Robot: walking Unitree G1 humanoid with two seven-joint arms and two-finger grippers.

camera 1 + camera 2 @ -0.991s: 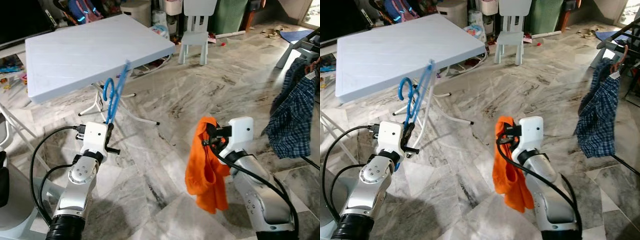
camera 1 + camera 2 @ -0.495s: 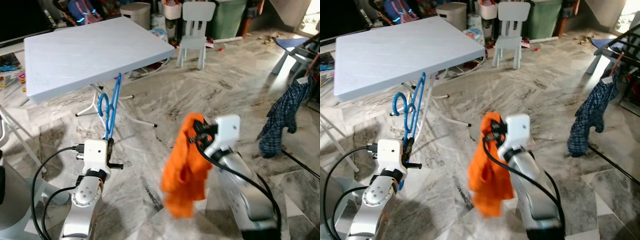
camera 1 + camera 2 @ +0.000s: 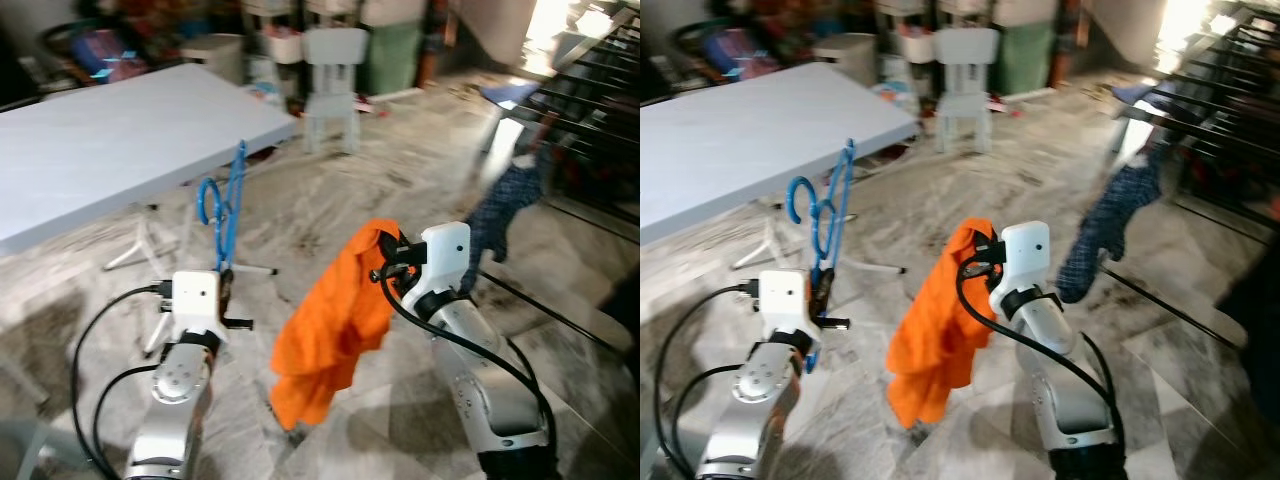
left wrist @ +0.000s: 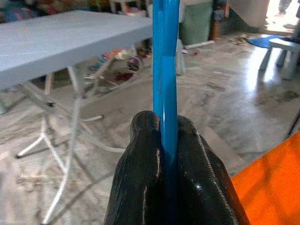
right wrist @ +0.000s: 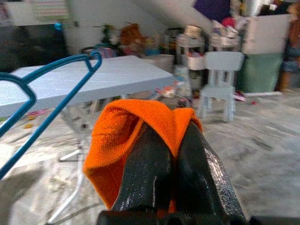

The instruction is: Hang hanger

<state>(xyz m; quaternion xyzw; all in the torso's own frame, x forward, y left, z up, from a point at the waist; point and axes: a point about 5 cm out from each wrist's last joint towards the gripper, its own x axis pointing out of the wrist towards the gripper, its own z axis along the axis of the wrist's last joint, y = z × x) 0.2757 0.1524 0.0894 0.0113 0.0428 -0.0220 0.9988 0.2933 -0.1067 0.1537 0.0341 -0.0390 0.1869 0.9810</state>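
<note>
Left eye view: left pincer (image 3: 222,282) clamped on a blue hanger (image 3: 226,205), held upright above the marble floor (image 3: 330,190), hook out to the side, in front of the pale blue surface (image 3: 110,150). Right pincer (image 3: 385,262) gripping an orange garment (image 3: 325,335) that drapes down and to the left of the arm. Beyond, a white child's chair (image 3: 333,75) and a dark checked garment (image 3: 500,205) hanging by a dark rack at the right, blurred.

Right eye view: same layout; hanger (image 3: 825,205) rising from the left pincer (image 3: 821,292), orange garment (image 3: 935,335) hanging from the right pincer (image 3: 978,262). Bins and tubs among the clutter at the back wall, too blurred to tell their contents.

Left wrist view: two black fingers (image 4: 140,178) pressed tight on the blue hanger's bar (image 4: 165,70), surface (image 4: 70,37) and its white legs behind, an orange corner at the edge.

Right wrist view: black fingers (image 5: 150,173) closed together with orange cloth (image 5: 131,136) bunched over them; blue hanger (image 5: 51,98) nearby, apart from the cloth.
</note>
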